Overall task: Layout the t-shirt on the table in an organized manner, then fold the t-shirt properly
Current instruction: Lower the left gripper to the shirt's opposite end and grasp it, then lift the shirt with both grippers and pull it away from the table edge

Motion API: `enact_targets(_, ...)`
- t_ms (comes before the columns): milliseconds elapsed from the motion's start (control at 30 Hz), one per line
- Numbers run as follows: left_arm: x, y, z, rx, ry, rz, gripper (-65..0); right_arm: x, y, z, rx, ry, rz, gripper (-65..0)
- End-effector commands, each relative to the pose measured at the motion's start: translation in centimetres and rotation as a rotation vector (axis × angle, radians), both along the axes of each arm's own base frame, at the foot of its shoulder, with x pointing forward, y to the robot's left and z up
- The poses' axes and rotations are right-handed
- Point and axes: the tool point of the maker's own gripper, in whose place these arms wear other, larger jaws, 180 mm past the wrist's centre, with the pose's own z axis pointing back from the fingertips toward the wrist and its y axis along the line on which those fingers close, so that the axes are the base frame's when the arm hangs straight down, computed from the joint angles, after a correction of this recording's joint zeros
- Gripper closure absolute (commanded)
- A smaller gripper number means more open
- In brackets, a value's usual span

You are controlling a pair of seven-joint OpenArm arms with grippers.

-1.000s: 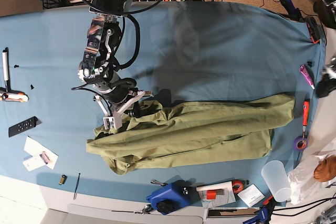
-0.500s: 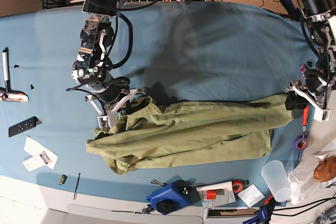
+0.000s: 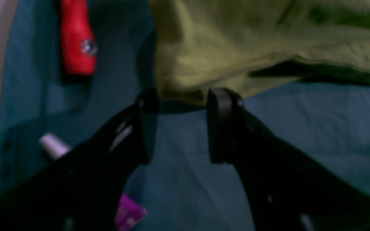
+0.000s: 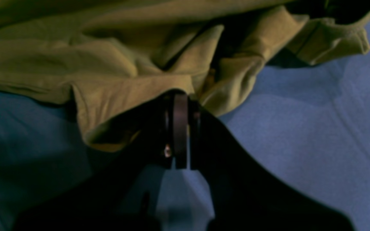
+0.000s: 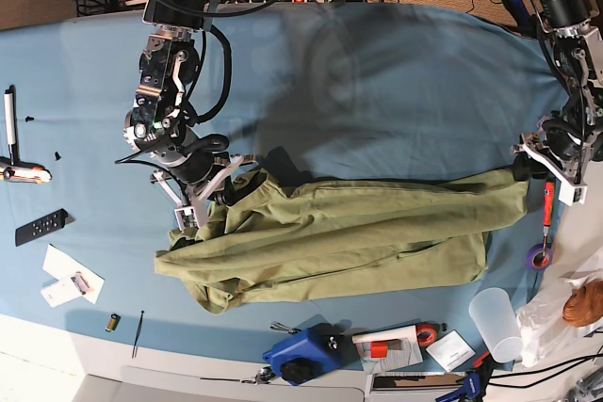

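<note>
Right gripper (image 5: 203,202): jaws clamped on a bunched fold at the left end of the t-shirt (image 5: 349,237), the cloth lifted slightly there. T-shirt: olive green, lying rumpled in a long band across the near half of the table (image 5: 396,91), on its blue cover. Left gripper (image 5: 528,168): jaws partly open, straddling the shirt's right corner without pinching it. Red-handled tool (image 5: 548,200): just beside that corner, on the cover.

Both wrist views are blurred. The t-shirt (image 4: 114,64) runs off the top edge and hides the right tool's (image 4: 180,106) tips. A red object (image 3: 75,41) is cut off at the top.
</note>
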Motion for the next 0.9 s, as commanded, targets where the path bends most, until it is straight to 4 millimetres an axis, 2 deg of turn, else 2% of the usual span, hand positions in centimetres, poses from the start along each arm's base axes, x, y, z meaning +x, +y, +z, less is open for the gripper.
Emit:
enact_targets(0,1.3,0.6,2.0,0.004,-0.067,0.004,-26.0,1.2,0.0,1.9,0.013,-0.068,0.000,0.0)
enact_targets(267,2.7,0.8,1.8,-0.039,-0.052,0.019,-26.0,1.1,0.0,1.8,0.011,-0.062,0.001,0.0)
enact_targets(400,2.6,-1.2,1.9,-0.121,-0.064,-0.069,-25.9,1.1,0.0,1.9,0.011,-0.064,0.002,0.0)
enact_targets(500,2.7,-1.4,1.5,-0.130,-0.044,-0.054,-20.2,1.1,0.2,2.0,0.010,-0.071,0.016,0.0)
enact_targets(667,2.7,-2.0,1.3,-0.128,-0.033,-0.070,0.0,1.2,0.2,2.0,0.011,-0.074,0.017,0.0)
enact_targets(767,2.7,-2.0,1.3,-0.130,-0.033,-0.069,0.0,1.0,0.4,2.3,0.002,-0.082,0.050,0.0)
enact_targets(867,2.2,-2.5,1.4,-0.184,-0.007,-0.086,0.0,0.6,0.2,3.5,0.012,-0.091,0.090,0.0)
